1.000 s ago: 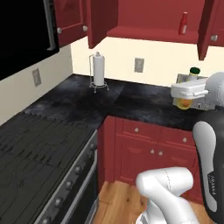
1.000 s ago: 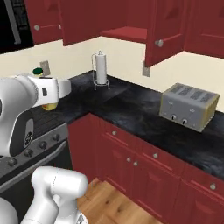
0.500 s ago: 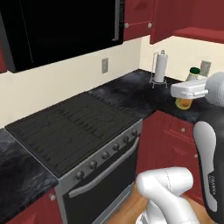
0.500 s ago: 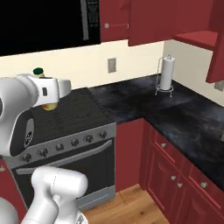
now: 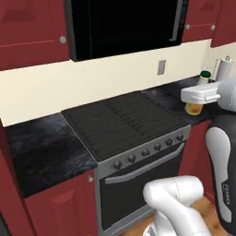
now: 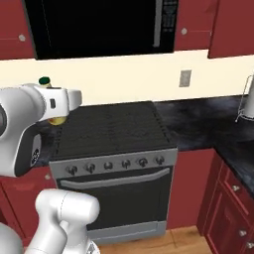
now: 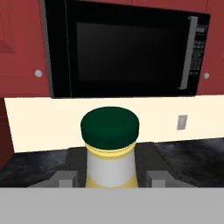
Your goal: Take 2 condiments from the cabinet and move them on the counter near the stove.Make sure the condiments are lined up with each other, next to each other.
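My gripper [image 7: 112,177] is shut on the yellow condiment bottle [image 7: 110,166] with its dark green cap [image 7: 110,126], and holds it upright in the air. In the left base view the gripper [image 5: 197,97] carries the bottle [image 5: 194,109] over the counter [image 5: 171,93] just right of the stove [image 5: 120,120]. From the right base view the gripper [image 6: 56,105] and bottle [image 6: 57,120] hang over the stove's [image 6: 110,127] left edge. The slim red bottle and the shelved cabinet are out of view.
A black microwave [image 5: 124,23] hangs above the stove, between shut red doors [image 5: 32,32]. A wall outlet [image 6: 185,78] sits over the right counter [image 6: 208,119]. A paper towel holder [image 5: 224,69] stands at the far right. More counter [image 5: 41,143] lies left of the stove.
The whole picture has swung from the corner counter and open cabinet to the stove and microwave, so the base has moved. The yellow bottle stays in the gripper.
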{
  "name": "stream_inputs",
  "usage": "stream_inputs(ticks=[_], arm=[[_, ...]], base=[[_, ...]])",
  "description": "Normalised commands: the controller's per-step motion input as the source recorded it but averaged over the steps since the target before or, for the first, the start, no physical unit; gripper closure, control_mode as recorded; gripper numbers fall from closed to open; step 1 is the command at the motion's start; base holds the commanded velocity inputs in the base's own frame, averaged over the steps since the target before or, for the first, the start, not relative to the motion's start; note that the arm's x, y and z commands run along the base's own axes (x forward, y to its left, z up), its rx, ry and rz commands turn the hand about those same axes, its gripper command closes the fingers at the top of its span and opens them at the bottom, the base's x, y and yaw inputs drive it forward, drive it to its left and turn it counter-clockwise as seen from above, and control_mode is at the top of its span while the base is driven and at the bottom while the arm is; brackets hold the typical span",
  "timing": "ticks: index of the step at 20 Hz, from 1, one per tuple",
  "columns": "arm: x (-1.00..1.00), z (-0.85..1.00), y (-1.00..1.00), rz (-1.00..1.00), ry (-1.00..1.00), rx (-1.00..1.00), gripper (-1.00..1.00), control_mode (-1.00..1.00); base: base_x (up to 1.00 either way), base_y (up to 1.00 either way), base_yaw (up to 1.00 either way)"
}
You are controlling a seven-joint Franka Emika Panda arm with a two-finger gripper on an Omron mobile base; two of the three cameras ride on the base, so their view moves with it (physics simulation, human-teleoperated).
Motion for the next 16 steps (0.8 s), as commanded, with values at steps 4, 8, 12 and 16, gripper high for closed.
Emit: stream_inputs(ticks=[4, 8, 12, 16], arm=[[0.00, 0.00, 0.00, 0.00, 0.00, 0.00, 1.00, 1.00], [0.00, 0.00, 0.00, 0.00, 0.00, 0.00, 1.00, 1.00], [0.00, 0.00, 0.00, 0.00, 0.00, 0.00, 1.00, 1.00], [0.00, 0.00, 0.00, 0.00, 0.00, 0.00, 1.00, 1.00]], base=[[0.00, 0.79, 0.33], [0.01, 0.84, 0.17], [0.14, 0.58, 0.14], [0.23, 0.36, 0.18]])
